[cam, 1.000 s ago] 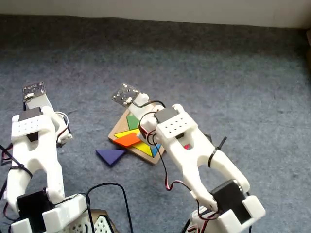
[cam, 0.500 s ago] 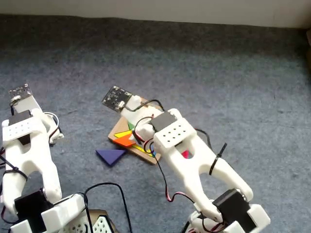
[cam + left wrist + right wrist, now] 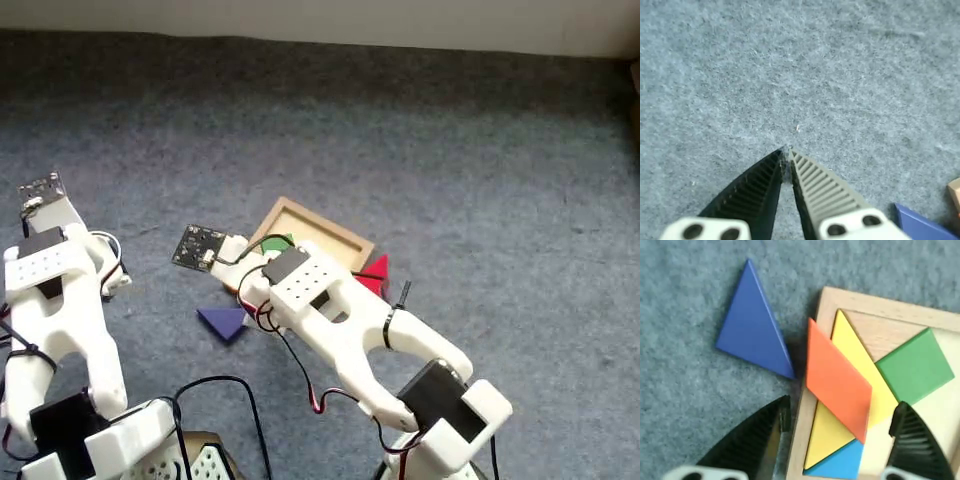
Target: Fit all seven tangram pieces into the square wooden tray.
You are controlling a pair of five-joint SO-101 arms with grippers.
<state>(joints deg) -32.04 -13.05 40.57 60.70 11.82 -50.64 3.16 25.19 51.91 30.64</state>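
Right wrist view: the right gripper [image 3: 842, 410], jaws spread wide, is hovering over the skewed orange piece [image 3: 837, 387] straddling the rim of the tray [image 3: 865, 302], having swung toward the blue triangle [image 3: 228, 322] at the tray's eight o'clock from above, probably the next pick.

A grey carpet [image 3: 450, 150] carries the square wooden tray [image 3: 322, 220], with 1 blue triangle [image 3: 228, 320] lying flat just beside one edge and 1 red piece [image 3: 372, 278] at the opposite side.
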